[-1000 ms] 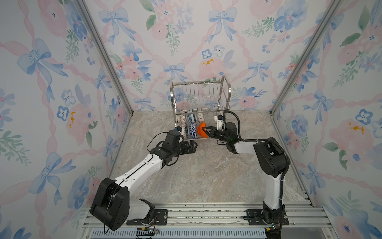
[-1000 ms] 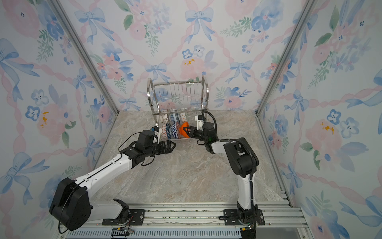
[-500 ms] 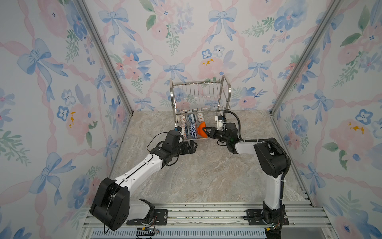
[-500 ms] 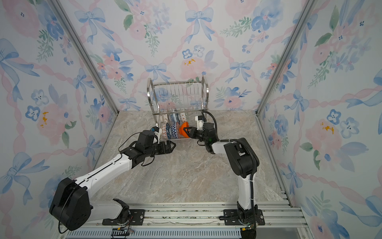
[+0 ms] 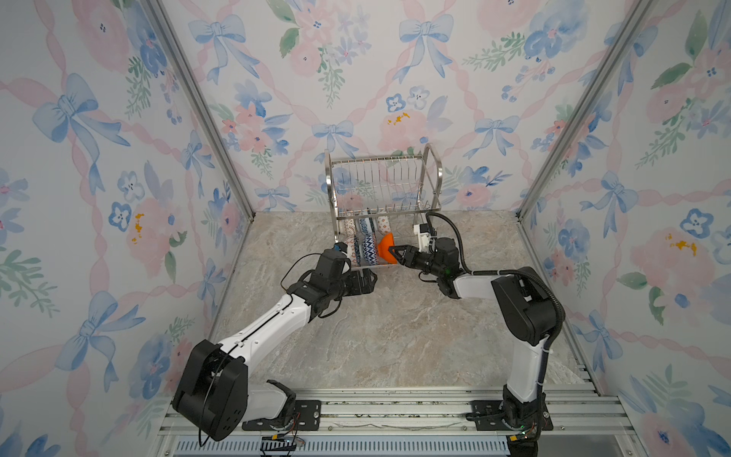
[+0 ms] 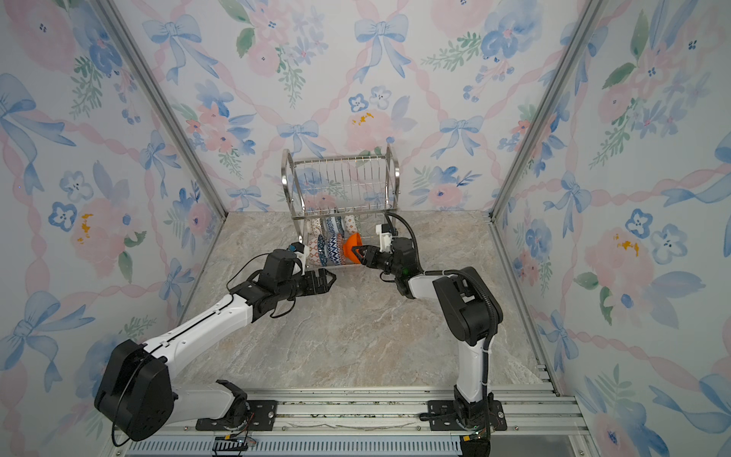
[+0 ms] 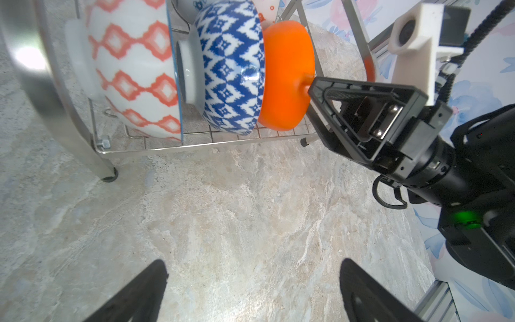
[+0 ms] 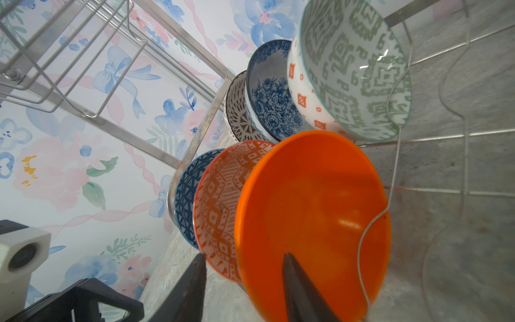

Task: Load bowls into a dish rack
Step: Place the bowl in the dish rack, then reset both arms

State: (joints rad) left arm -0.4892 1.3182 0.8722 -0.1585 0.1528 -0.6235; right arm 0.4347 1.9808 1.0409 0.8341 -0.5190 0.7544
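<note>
While the left gripper [image 5: 372, 279] hovers over the marble table [image 5: 395, 336] just in front of the dish rack [image 5: 383, 174], its fingers spread wide with nothing between them, the right gripper [image 5: 391, 250] reaches into the rack's lower shelf. Its fingers are parted to either side of the orange bowl's [image 8: 312, 209] rim, one inside the bowl and one outside, with a gap showing, not pinching it. That bowl stands on edge at the right end of the front row, against a blue-and-white bowl [image 7: 231, 69], with a red-diamond bowl [image 7: 133, 75] beyond. Three more bowls [image 8: 354, 69] stand on edge behind them.
</note>
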